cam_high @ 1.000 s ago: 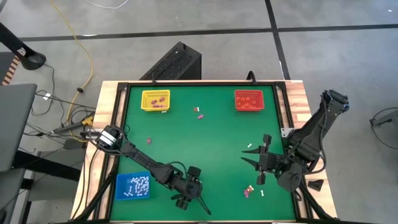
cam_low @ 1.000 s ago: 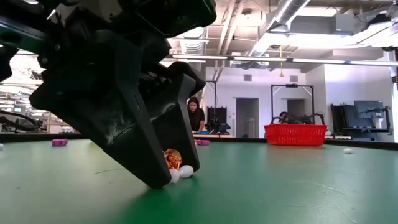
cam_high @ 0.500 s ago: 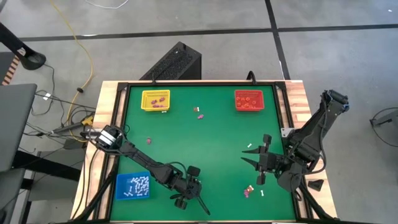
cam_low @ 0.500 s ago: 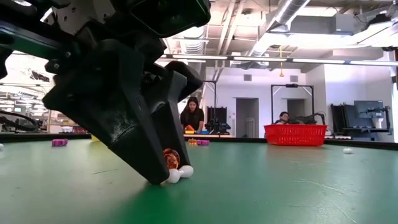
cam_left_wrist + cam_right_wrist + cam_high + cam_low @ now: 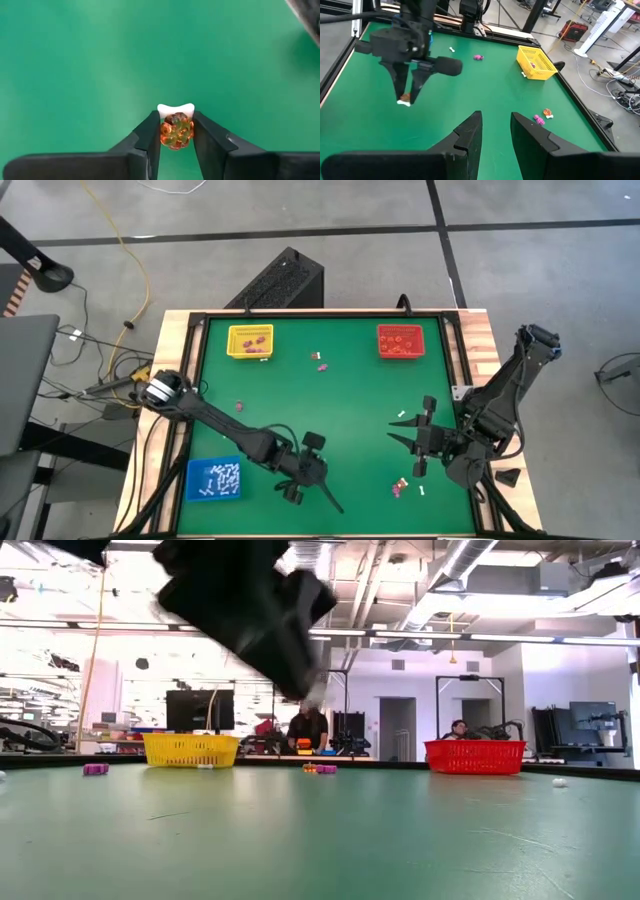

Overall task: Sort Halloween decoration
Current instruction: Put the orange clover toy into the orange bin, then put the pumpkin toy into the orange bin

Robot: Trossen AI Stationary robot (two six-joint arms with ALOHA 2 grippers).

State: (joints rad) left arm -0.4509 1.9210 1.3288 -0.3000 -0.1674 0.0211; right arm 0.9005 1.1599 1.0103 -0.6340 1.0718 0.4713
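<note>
My left gripper point(image 5: 176, 125) is near the table's near edge, left of centre point(image 5: 325, 498). It is shut on an orange-red trinket point(image 5: 176, 132) with a white stick-like piece point(image 5: 175, 109) at the fingertips. It also shows in the right wrist view point(image 5: 406, 97) and, raised, in the low view point(image 5: 310, 690). My right gripper point(image 5: 496, 125) is open and waits over the table's right half point(image 5: 412, 442). Loose trinkets lie far of centre point(image 5: 320, 360), at the near right point(image 5: 402, 485) and on the left point(image 5: 239, 406). My left gripper pinches the orange-red trinket point(image 5: 176, 135) between its two fingers, near their free ends. The white piece point(image 5: 175, 108) sits at the very fingertips beyond it. The fingers point(image 5: 400, 87) point down from above. Both pieces are lifted clear of the table.
A yellow tray point(image 5: 250, 340) stands at the far left, a red tray point(image 5: 400, 340) at the far right, and a blue tray point(image 5: 213, 479) with white pieces at the near left. A lone white piece point(image 5: 402, 415) lies by my right gripper. People show in the room behind the table.
My left gripper has risen from the table, closing further. The orange-red trinket and the white piece, which touched the green mat a second ago, have gone up with it and hang clear of the table.
</note>
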